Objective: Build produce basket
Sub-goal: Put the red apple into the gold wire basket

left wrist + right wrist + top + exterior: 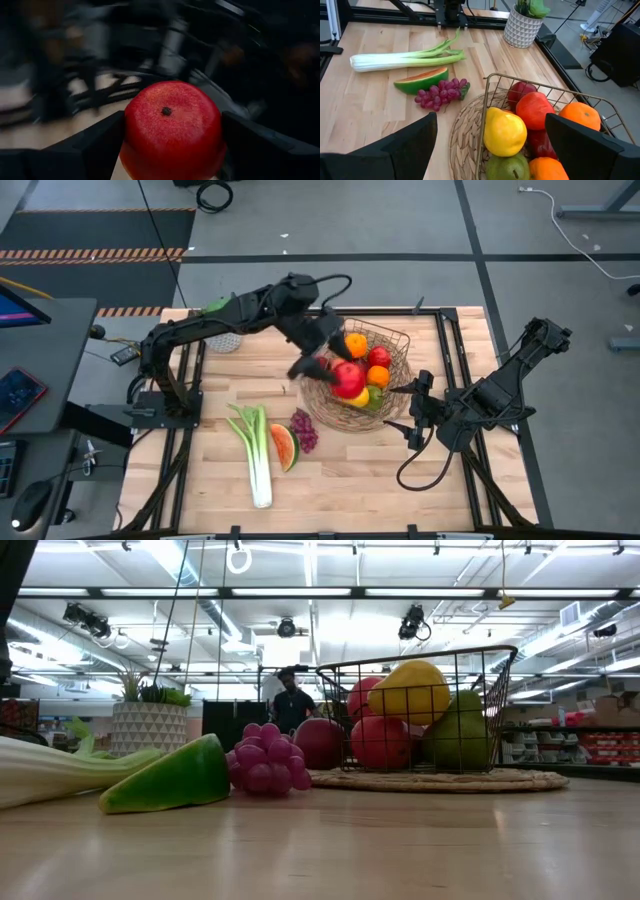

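The brown wire basket (395, 338) stands on its wide woven rim (318, 408) at the table's middle right and holds oranges, a red apple, a yellow fruit (504, 131) and a green pear (458, 735). My left gripper (335, 370) reaches over the basket's left side, shut on a red apple (172, 130). My right gripper (412, 408) waits open at the basket's right side. Celery (257, 455), a watermelon slice (285, 447) and purple grapes (305, 430) lie on the table left of the basket. My left gripper pinches the red apple by its two opposite sides (131, 131) between its two fingers (95, 142). The apple's dark dimple (166, 111) faces the wrist camera. The fingers come from the table's left, close to level. The apple is lifted clear, above the basket's left part.
A white netted pot with a green plant (225, 338) stands at the far left of the table. A person (291, 700) stands in the room beyond the table. Bare wood lies along the near edge (400, 500).
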Available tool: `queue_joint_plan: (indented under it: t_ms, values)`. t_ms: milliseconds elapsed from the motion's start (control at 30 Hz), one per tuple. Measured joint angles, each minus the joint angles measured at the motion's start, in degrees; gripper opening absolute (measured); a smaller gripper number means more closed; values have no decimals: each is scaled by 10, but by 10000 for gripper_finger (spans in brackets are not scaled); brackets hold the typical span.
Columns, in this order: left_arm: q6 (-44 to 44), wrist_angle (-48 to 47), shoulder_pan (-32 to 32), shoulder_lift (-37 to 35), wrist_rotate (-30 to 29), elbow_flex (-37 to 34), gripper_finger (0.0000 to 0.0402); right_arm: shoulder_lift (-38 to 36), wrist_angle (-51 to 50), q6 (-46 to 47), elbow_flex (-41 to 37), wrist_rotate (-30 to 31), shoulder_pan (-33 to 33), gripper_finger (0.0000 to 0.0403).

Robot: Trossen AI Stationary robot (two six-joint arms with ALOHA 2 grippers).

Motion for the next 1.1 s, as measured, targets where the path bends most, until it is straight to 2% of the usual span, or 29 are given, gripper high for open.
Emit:
queue_joint_plan:
  t_ms: [133, 233, 433, 600, 900, 967, 1100]
  values:
    - [-186, 28, 0, 0, -143, 0, 327, 0, 0, 0, 0, 0, 0, 373]
    - [-279, 26, 2, 0, -231, 0, 327, 0, 0, 0, 0, -8, 0, 373]
    - [-407, 27, 3, 0, -319, 0, 327, -1, 2, 0, 0, -16, 0, 373]
    - [-510, 26, 3, 0, -338, 0, 327, -1, 2, -4, 0, -16, 0, 373]
    - [-571, 26, -15, 0, -409, 0, 327, -1, 4, -4, 0, -17, 0, 373]
    - [-567, 22, -15, 0, -412, 0, 327, -1, 3, -5, 0, -17, 0, 373]
    - [-511, 21, -17, 0, -459, 0, 327, -2, 6, -11, 0, -17, 0, 373]
